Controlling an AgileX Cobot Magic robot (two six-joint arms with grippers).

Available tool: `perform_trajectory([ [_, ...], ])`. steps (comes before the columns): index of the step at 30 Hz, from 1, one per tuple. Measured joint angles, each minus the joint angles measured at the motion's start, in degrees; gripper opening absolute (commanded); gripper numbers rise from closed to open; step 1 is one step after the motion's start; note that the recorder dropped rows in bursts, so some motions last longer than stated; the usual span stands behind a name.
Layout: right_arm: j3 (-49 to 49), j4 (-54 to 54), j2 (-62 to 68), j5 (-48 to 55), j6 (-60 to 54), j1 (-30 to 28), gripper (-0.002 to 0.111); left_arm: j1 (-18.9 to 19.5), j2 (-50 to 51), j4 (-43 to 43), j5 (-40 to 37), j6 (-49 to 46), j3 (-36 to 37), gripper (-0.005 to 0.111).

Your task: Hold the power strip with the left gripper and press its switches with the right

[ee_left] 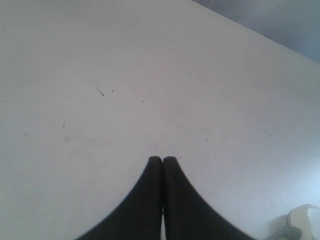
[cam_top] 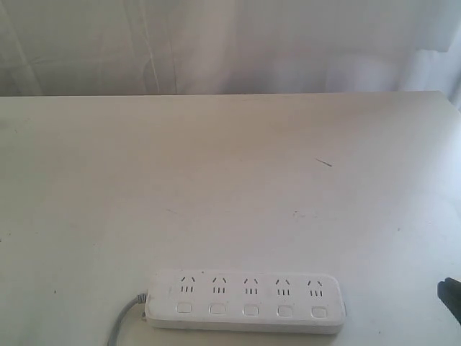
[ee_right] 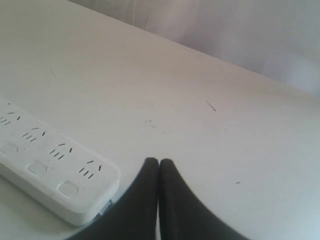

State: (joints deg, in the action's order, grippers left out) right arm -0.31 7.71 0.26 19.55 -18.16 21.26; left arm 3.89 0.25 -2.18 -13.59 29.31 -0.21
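The white power strip [cam_top: 247, 300] lies flat near the table's front edge, its grey cord [cam_top: 124, 319] leaving its left end. Five small white switches [cam_top: 251, 310] run in a row below the outlets. My right gripper [ee_right: 158, 161] is shut and empty, hovering beside the strip's right end [ee_right: 75, 192]; only a dark bit of it [cam_top: 451, 295] shows at the exterior view's right edge. My left gripper [ee_left: 162, 159] is shut and empty over bare table, with the strip's cord end [ee_left: 306, 220] just visible at the corner of its view. The left gripper is outside the exterior view.
The white table [cam_top: 230, 180] carries a thin dark mark [cam_top: 324, 163] right of centre. A pale curtain [cam_top: 230, 43] hangs behind the table's far edge.
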Motion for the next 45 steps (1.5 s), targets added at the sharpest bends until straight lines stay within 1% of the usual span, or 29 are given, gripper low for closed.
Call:
perform_trajectory([
  [4,0.0,0.0,0.0,0.0,0.7,-1.2,0.000,0.0,0.0,0.0,0.0,0.0,0.0,0.000],
  [14,0.0,0.0,0.0,0.0,4.0,-13.5,0.000,0.0,0.0,0.0,0.0,0.0,0.0,0.000],
  [17,0.0,0.0,0.0,0.0,4.0,-15.5,0.000,0.0,0.0,0.0,0.0,0.0,0.0,0.000],
  [33,0.0,-0.3,0.0,0.1,4.0,-16.0,0.000,0.0,0.0,0.0,0.0,0.0,0.0,0.000],
  [35,0.0,-1.8,0.0,0.1,5.4,-16.0,0.000,0.0,0.0,0.0,0.0,0.0,0.0,0.000],
  [39,0.0,-6.4,0.0,0.1,12.5,-16.0,0.000,0.0,0.0,0.0,0.0,0.0,0.0,0.000],
  [45,0.0,-7.7,0.0,0.1,14.8,-16.0,0.000,0.0,0.0,0.0,0.0,0.0,0.0,0.000],
])
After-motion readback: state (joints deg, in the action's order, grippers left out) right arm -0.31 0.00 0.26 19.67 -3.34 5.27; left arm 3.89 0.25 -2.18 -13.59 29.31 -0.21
